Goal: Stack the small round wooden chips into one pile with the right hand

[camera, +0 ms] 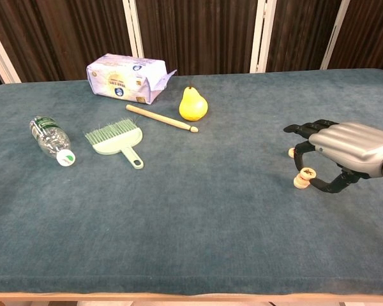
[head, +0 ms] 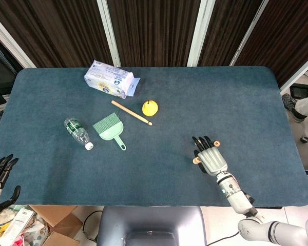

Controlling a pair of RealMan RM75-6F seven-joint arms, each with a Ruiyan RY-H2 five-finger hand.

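My right hand (camera: 345,150) hovers low over the right side of the blue table (camera: 198,210), also seen in the head view as right hand (head: 210,156). Its thumb and a finger pinch a small round wooden chip (camera: 305,172) with a black mark. That chip sits right on top of another chip (camera: 299,183) lying on the cloth; the two show as one chip pile (head: 196,161) from above. A third chip (camera: 292,152) lies just beyond the fingertips, shown as chip (head: 217,144). My left hand (head: 0,171) hangs off the table's near left corner, fingers spread, empty.
On the left half lie a plastic bottle (camera: 51,139), a green dustpan brush (camera: 115,140), a wooden stick (camera: 161,118), a yellow pear (camera: 193,104) and a tissue pack (camera: 124,78). The table's right edge is close to my right forearm.
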